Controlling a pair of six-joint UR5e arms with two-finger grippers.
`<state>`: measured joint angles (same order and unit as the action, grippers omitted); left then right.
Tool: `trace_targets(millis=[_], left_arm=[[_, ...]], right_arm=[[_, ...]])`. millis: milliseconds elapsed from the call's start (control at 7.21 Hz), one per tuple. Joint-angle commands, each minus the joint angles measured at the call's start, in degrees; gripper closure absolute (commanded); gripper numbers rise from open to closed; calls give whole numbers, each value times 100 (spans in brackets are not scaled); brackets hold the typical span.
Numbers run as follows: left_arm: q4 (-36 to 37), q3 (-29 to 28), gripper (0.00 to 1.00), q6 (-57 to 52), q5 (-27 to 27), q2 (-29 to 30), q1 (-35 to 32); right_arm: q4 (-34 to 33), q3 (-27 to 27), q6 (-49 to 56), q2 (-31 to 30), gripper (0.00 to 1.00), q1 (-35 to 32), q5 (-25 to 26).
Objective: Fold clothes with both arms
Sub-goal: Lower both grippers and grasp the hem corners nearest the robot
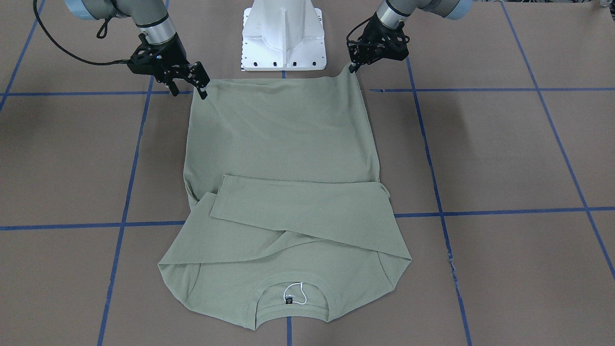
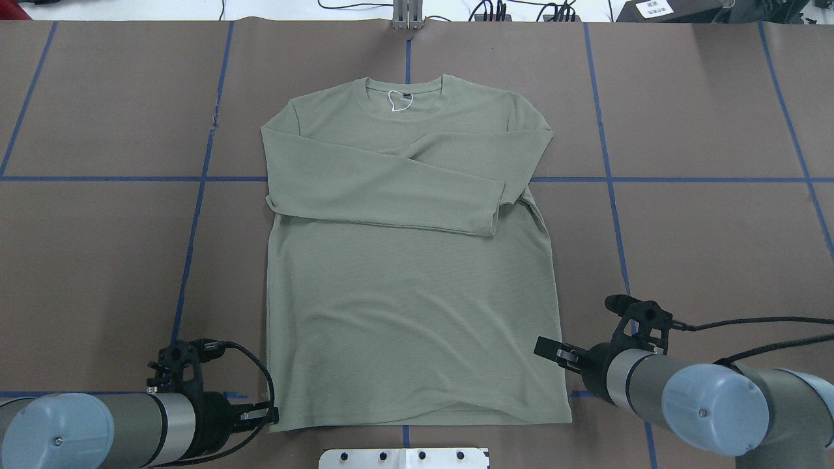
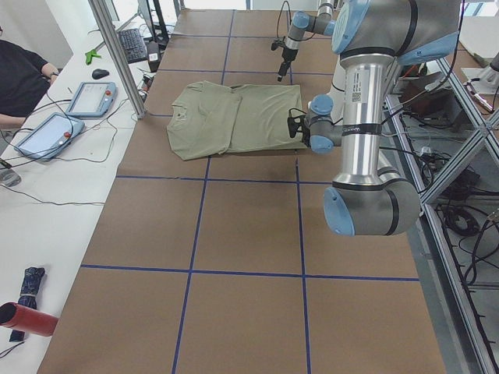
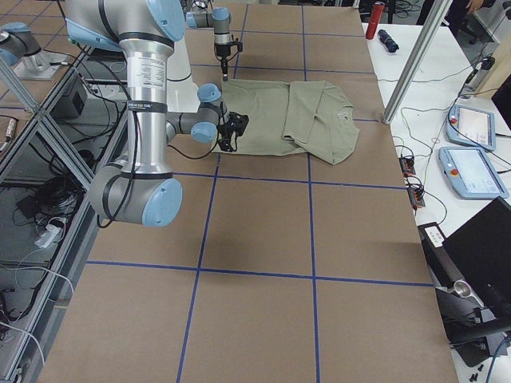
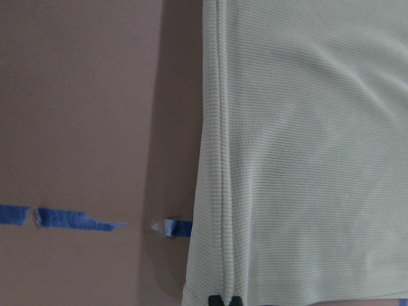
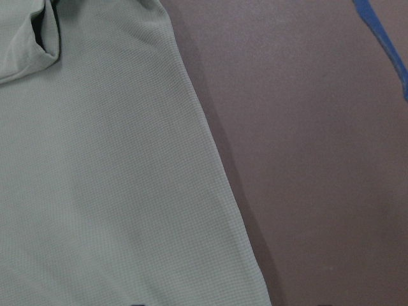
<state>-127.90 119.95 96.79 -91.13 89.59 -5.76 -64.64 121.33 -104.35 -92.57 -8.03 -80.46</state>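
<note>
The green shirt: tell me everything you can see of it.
The sage-green long-sleeved knit shirt lies flat, front up, on the brown table, round neck away from the robot. Both sleeves are folded across the chest, overlapping. A black neck label with a white string loop shows inside the collar. The fabric looks fine-ribbed, with slight wrinkles near the hem. The left end effector pinches one hem corner, slightly raised; the right end effector is open, straddling the other corner.

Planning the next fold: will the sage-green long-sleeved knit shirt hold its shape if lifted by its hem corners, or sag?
Likely floppy: the sage-green knit shirt lies rippled and flat. Its folded sleeves may slide off when lifted.
</note>
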Motion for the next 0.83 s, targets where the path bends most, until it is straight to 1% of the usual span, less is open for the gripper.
trace_targets(millis=[0, 139, 555, 694], left_arm=[[-7, 150, 100, 41, 17, -3, -65], [-7, 203, 100, 85, 25, -11, -83], [-16, 292, 100, 165, 61, 23, -84], [-16, 309, 100, 165, 104, 32, -84]], right_arm=[[-22, -4, -86, -24, 22, 397, 365], [-22, -21, -86, -41, 25, 468, 373], [-22, -57, -94, -216, 30, 758, 496], [-31, -48, -94, -287, 30, 924, 662]])
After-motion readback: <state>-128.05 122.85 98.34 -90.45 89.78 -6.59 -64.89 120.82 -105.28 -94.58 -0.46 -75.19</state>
